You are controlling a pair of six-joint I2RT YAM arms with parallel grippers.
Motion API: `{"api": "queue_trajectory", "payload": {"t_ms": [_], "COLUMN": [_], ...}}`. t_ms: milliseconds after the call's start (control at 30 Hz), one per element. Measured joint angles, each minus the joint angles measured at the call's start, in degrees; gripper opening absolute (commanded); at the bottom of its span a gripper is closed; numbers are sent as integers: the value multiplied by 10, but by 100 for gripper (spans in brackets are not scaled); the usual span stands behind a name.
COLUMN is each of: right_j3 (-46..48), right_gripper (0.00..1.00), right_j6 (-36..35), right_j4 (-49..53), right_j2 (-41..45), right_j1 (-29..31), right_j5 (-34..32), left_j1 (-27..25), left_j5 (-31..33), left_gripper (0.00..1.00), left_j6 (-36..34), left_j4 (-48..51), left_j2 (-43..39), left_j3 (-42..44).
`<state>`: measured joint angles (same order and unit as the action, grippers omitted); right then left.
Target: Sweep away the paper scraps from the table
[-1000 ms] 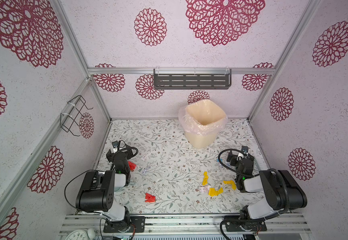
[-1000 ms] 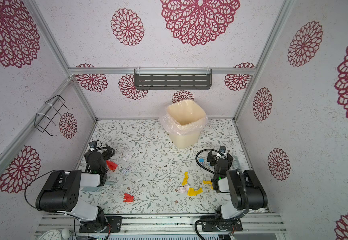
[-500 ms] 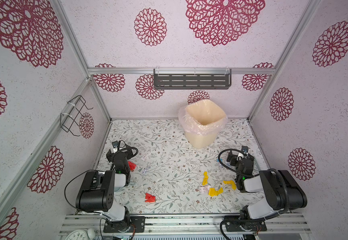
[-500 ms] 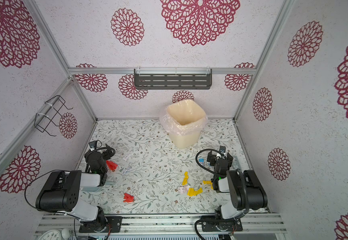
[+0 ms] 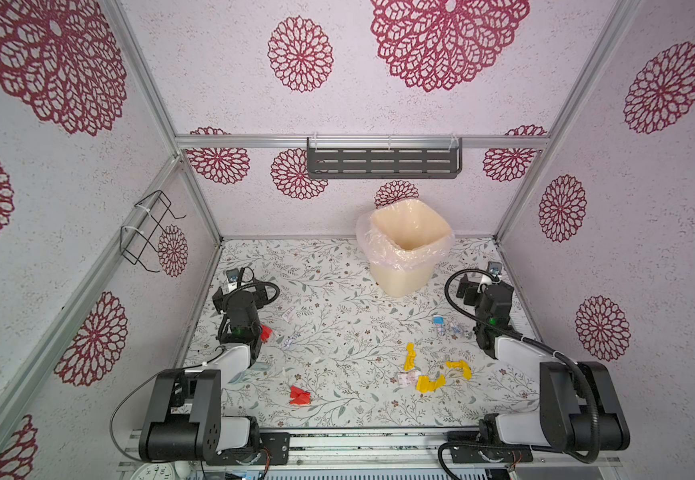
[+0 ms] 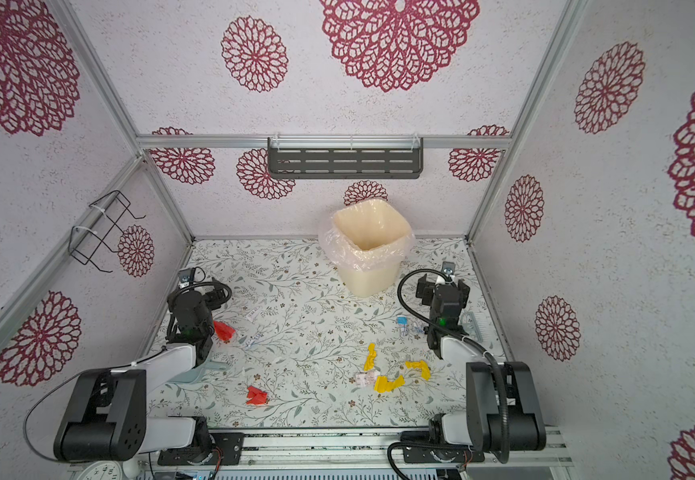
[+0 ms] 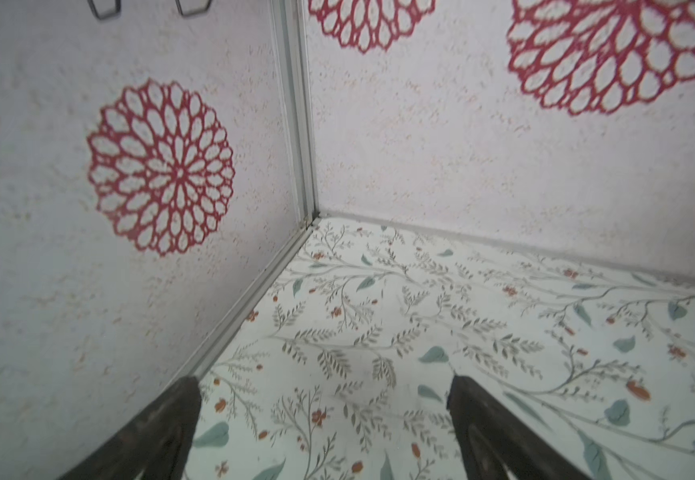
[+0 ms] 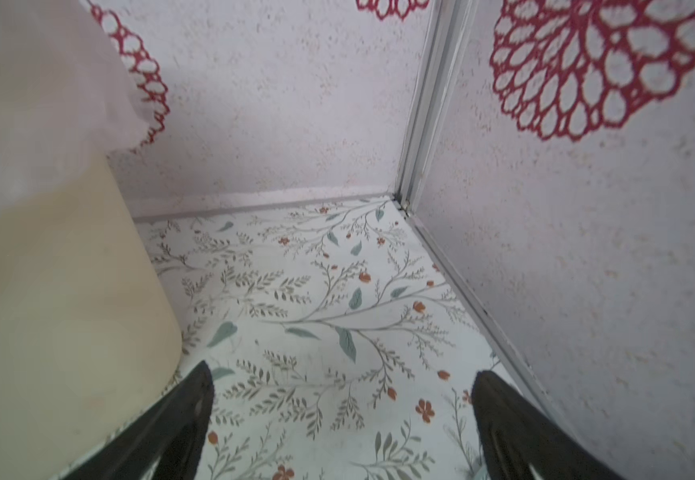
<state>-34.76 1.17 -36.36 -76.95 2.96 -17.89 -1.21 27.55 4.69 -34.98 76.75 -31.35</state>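
Nothing is picked up yet, so the step in hand looks like fetching tools: the right arm should grip the small pale brush (image 6: 475, 323) just beside it squarely, the left the pale blue dustpan (image 6: 206, 369) half hidden under its forearm. The paper scraps (image 5: 431, 383), red, yellow and white, lie scattered over the near half of the table (image 5: 337, 291). Both arms sit folded low; the left gripper (image 7: 325, 386) and right gripper (image 8: 343, 378) gape wide and empty, aimed at the far corners

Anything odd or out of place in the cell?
Only the scraps strewn over the table: red by the left arm and front centre, yellow front right, white bits between. Bin upright, liner on. Nothing damaged.
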Motion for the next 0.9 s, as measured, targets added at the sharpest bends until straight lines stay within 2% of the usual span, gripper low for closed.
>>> {"api": "queue_trajectory", "payload": {"t_ms": [233,433,733,900], "right_j3": [-201,-373,-620,-729], "right_gripper": [99,99,97,92], "right_j6": [45,85,108,110], "right_j4": [205,320,466,543], "right_j2": [2,-46,-238,-332], "right_j1": [0,0,0,0], "right_j5": [18,78,218,278], "left_j1": [-3,-11,-43,-55], "left_j5": [-26,-89,-160,-177], "left_gripper": [97,97,97,97], "left_j6": [48,105,140,141], "left_j4": [231,355,417,436], "left_j2": [-37,-37,-28,-27], "left_j3": [-161,-202,-233,-234]}}
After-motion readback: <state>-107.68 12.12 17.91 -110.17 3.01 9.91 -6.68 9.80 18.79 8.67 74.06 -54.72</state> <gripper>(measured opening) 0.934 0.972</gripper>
